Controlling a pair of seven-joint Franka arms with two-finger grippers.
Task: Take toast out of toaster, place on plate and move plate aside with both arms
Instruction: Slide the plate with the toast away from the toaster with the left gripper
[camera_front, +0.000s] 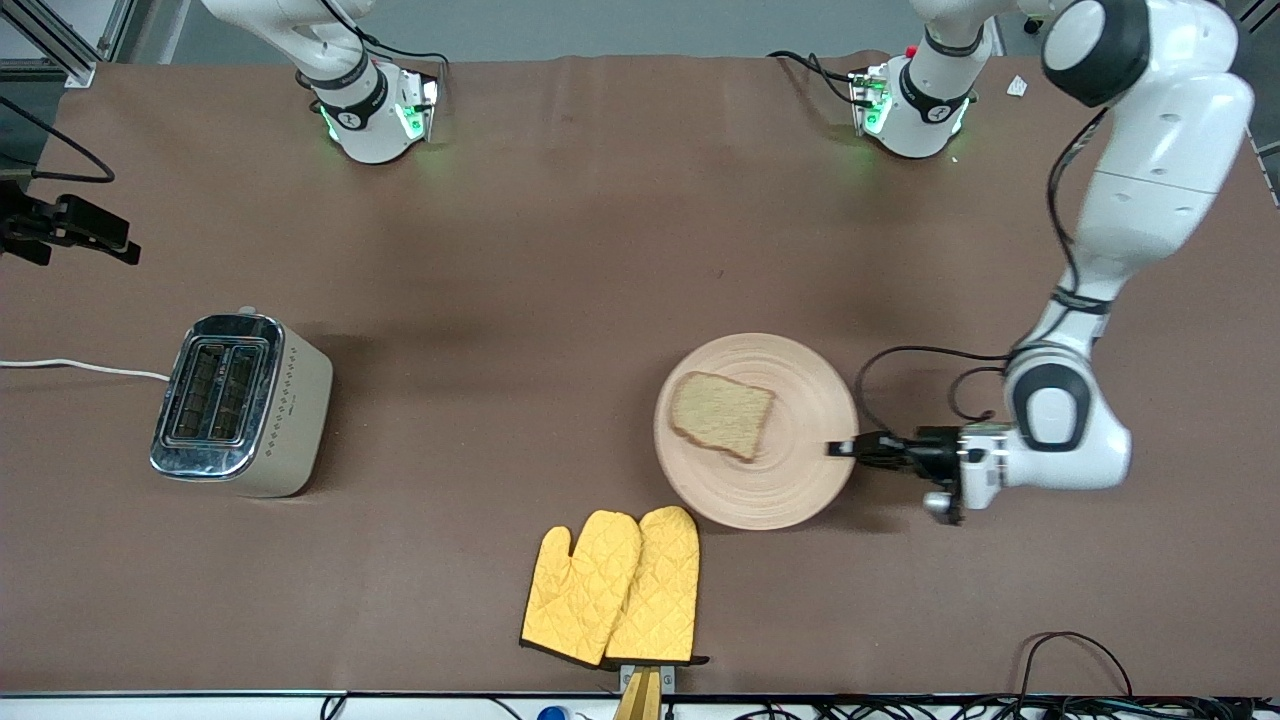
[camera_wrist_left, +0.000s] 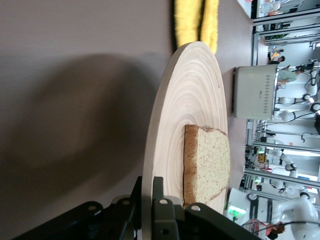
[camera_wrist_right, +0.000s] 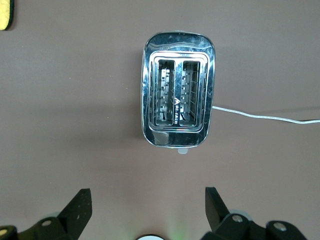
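Observation:
The round tan plate (camera_front: 790, 480) is held up over the brown table toward the left arm's end. The toast (camera_front: 722, 413) rests flat on it, a little off centre toward the toaster. My left gripper (camera_front: 843, 449) is shut on the plate's rim, one finger above and one below the edge. In the left wrist view the plate (camera_wrist_left: 185, 100) runs away from the left gripper (camera_wrist_left: 149, 184), with the toast (camera_wrist_left: 207, 160) on its top face. My right gripper (camera_wrist_right: 147, 200) hangs open and empty high over the table, looking down on the toaster (camera_wrist_right: 178, 89).
The silver toaster (camera_front: 240, 402), both slots empty, stands toward the right arm's end with its white cord (camera_front: 80, 368) trailing off. Two yellow oven mitts (camera_front: 615, 588) lie nearer the front camera than the plate.

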